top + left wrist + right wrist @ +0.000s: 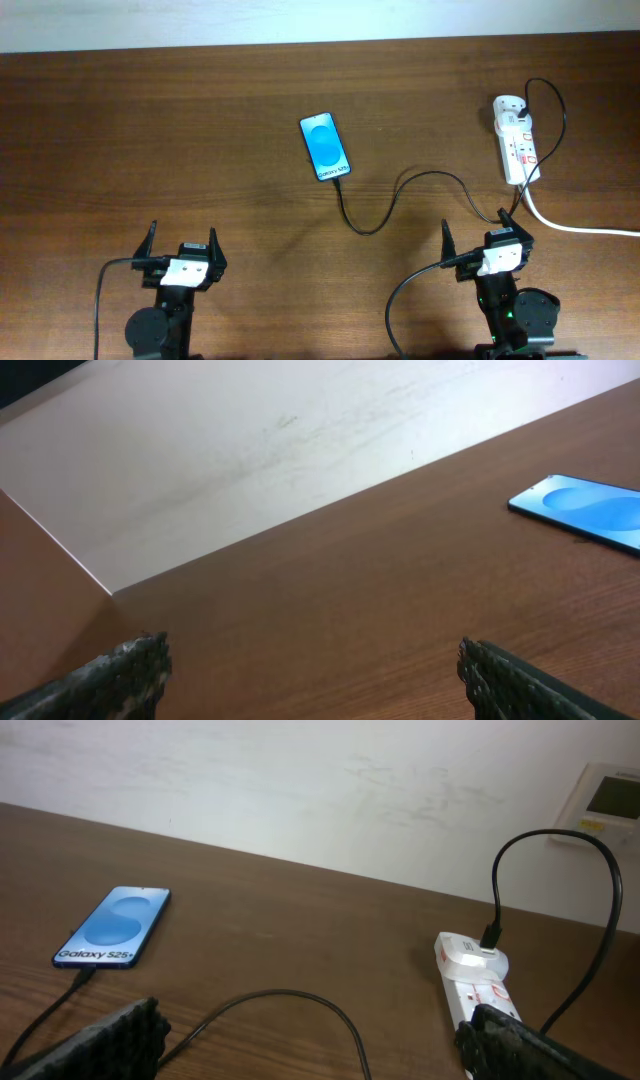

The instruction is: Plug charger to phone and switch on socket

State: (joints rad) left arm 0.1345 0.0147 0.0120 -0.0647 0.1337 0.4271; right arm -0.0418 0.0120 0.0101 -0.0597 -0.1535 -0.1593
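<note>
The phone (pixel 325 146) lies flat mid-table with its blue screen lit; it also shows in the right wrist view (pixel 112 928) and the left wrist view (pixel 585 509). The black charger cable (pixel 400 190) runs from the phone's near end, curls across the table and up to the white socket strip (pixel 516 140), where its plug sits at the far end (pixel 490 935). The cable tip sits at the phone's near end (pixel 82 975). My left gripper (pixel 182 245) is open and empty near the front edge. My right gripper (pixel 485 238) is open and empty, just in front of the socket.
The socket's thick white cord (pixel 580 228) leads off to the right edge. A pale wall (pixel 300 780) stands behind the table's far edge, with a white wall panel (pixel 610 800) at the right.
</note>
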